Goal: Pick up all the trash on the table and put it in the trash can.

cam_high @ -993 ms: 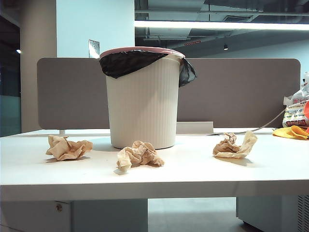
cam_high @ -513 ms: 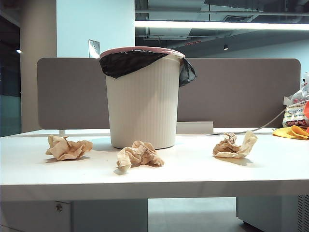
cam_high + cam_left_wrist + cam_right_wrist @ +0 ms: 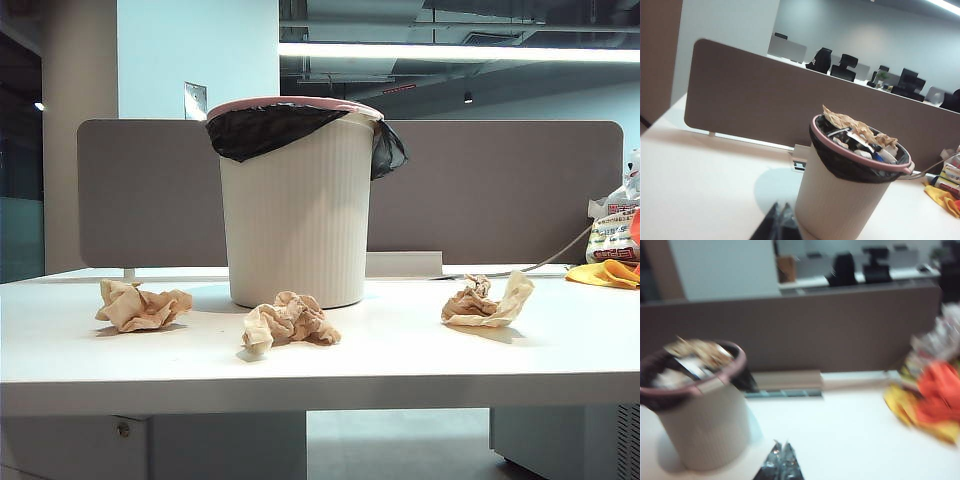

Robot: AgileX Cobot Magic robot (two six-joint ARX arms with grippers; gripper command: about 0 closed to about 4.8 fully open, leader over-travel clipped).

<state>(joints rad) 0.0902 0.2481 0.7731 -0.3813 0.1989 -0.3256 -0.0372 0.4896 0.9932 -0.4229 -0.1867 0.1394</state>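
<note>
Three wads of brown paper trash lie on the white table point(image 3: 400, 370): one at the left point(image 3: 140, 306), one in front of the trash can point(image 3: 289, 320), one at the right point(image 3: 486, 300). The white ribbed trash can point(image 3: 296, 212) with pink rim and black liner stands behind them. In the left wrist view the trash can point(image 3: 845, 195) holds paper and scraps, and my left gripper point(image 3: 781, 206) is shut and empty beside it. The right wrist view, blurred, shows the trash can point(image 3: 702, 415) and my right gripper point(image 3: 780, 444) shut and empty. Neither gripper shows in the exterior view.
A grey partition panel point(image 3: 500, 190) runs along the table's back edge. A printed white bag point(image 3: 612, 228) and a yellow-orange cloth point(image 3: 605, 273) sit at the far right, the cloth point(image 3: 935, 400) also in the right wrist view. A cable point(image 3: 560, 255) trails near them.
Nothing has moved on the table in the exterior view; the trash and the trash can lie as before.
</note>
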